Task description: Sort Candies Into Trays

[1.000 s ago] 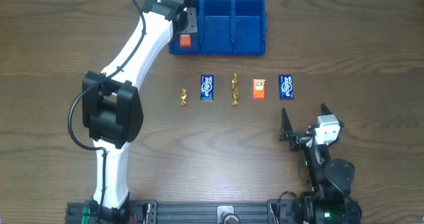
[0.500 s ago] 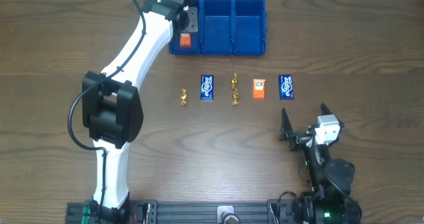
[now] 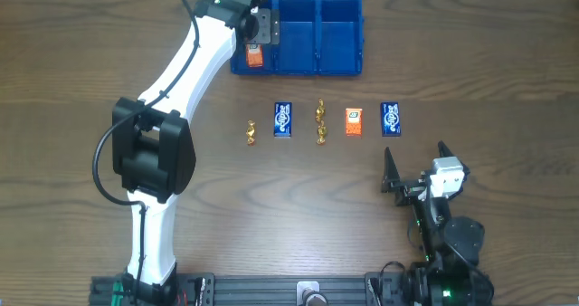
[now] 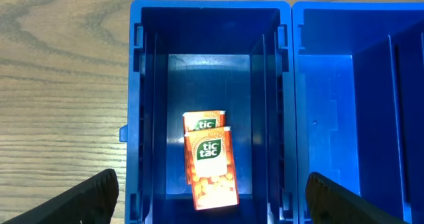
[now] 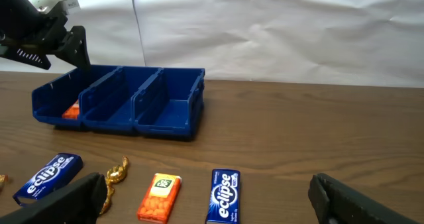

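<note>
A blue three-compartment tray [image 3: 317, 34] stands at the back of the table. Its left compartment holds two orange mint boxes [image 4: 211, 161], one lying partly on the other. My left gripper [image 3: 260, 27] hangs open above them, holding nothing, its fingers [image 4: 93, 194] spread wide. On the table in a row lie a gold candy [image 3: 251, 131], a blue gum pack [image 3: 283, 119], two gold candies [image 3: 320, 123], an orange mint box [image 3: 353, 121] and another blue gum pack [image 3: 391, 119]. My right gripper [image 3: 414, 168] rests open near the front right, short of that row.
The tray's middle compartment [image 3: 298, 30] and right compartment [image 3: 339, 30] look empty. A white sheet [image 5: 278, 32] hangs behind the table's far edge. Bare wood lies to the left of the row and between the row and the tray.
The left gripper has shifted slightly over the left compartment, and more of the orange boxes shows beneath it. The right arm has not moved.
</note>
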Robot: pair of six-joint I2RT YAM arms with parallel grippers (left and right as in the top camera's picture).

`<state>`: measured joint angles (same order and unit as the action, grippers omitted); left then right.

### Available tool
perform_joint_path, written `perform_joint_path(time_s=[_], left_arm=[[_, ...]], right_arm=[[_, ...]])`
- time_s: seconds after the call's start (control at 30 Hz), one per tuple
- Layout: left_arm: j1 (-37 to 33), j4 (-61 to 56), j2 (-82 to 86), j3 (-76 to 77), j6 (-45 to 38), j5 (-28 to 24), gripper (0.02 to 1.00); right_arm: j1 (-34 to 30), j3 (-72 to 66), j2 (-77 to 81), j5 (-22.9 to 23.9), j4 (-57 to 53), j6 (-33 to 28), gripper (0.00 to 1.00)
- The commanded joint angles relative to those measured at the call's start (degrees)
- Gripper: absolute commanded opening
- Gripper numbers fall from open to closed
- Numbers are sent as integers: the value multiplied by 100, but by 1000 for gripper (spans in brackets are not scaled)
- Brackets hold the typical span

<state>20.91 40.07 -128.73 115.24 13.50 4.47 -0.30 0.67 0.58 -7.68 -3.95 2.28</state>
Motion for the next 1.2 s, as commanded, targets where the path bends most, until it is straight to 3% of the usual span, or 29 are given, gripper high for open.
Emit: perform_joint_path(time_s=[0.03,0.4,0.6,1.2], left_arm=[[260,63,372,205,315,201,908],[2124,411,463,275,1768,968,858],[2645,481,-50,275,2433,743,860],[3014,470,-1167,275,2879,37,833]], right_arm=[[-13,-22,-42,33,-15,-66,998],[-15,-22,-42,33,-15,-66,998],[-13,-22,-42,33,-15,-66,998],[-13,-22,-42,33,-15,-66,998]])
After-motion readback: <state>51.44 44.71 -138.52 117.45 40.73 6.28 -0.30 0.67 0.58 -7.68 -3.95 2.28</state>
